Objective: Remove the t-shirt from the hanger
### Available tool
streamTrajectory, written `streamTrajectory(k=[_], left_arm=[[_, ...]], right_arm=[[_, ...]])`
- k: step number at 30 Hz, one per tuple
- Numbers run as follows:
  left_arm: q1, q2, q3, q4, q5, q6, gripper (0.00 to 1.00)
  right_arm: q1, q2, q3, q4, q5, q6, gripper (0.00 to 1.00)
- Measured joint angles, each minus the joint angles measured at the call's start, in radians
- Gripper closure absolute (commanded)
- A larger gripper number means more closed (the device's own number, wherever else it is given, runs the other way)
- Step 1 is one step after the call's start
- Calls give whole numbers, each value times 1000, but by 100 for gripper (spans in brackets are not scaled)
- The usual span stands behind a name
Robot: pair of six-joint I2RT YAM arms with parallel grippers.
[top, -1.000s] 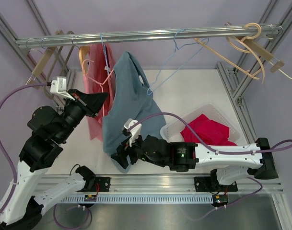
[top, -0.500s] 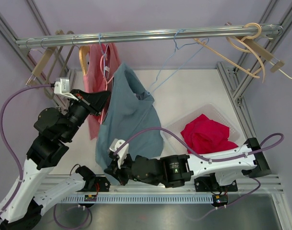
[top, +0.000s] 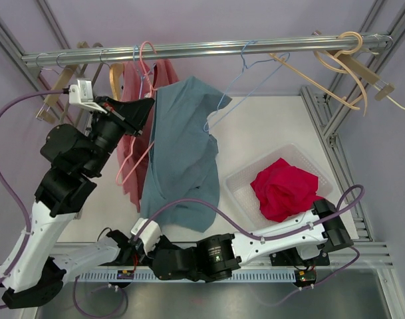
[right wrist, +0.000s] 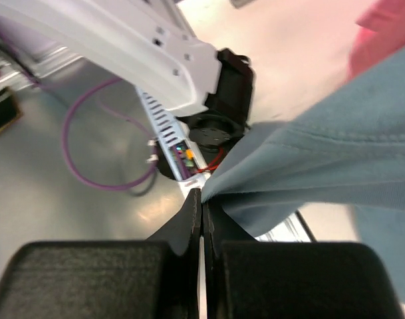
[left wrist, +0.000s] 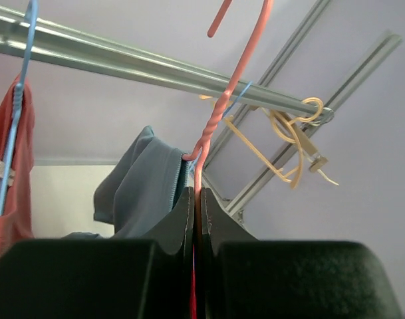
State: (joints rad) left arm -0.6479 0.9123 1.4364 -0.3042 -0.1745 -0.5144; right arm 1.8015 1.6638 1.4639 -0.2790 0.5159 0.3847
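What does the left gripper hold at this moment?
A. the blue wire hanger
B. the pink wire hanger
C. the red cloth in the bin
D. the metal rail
B: in the left wrist view the left gripper is shut on the pink wire hanger just under its twisted neck.

Left end effector [left wrist: 197, 194], right [right wrist: 202, 197] — clamped

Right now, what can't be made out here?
- Left wrist view: pink hanger hook runs off the top edge. Its lower part is hidden between the left hand fingers.
- Top view: right hand fingertips are lost among dark arm parts.
- Right wrist view: pink patch at top right is too blurred to identify. The t-shirt is cut off by the right edge.
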Motion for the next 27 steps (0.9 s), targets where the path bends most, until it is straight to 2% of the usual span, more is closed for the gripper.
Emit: streamTrajectory(k=[4,8,15,19,23,27], left_arm=[[0,-11,52,-18,51,-44,100],[1,-70,52,-41,136,-97,100],[2,-311,-34,-153,235,-115,100],[2,-439,-63,-251,280,-116,100],[3,-539,-124,-301,327,-137,100],[3,-592,-185,-320,381,-165,100]], right_arm=[[0,-6,-6,-39,80,25,100],[0,-101,-93,-68,137,33,100],[-45,-344,-153,-116,237,-25,100],[-143,-471,-179,-81,256,-102,100],[-280,-594,-258,-8,208,-161,100],[-367,-616,-298,31,145,-179,100]])
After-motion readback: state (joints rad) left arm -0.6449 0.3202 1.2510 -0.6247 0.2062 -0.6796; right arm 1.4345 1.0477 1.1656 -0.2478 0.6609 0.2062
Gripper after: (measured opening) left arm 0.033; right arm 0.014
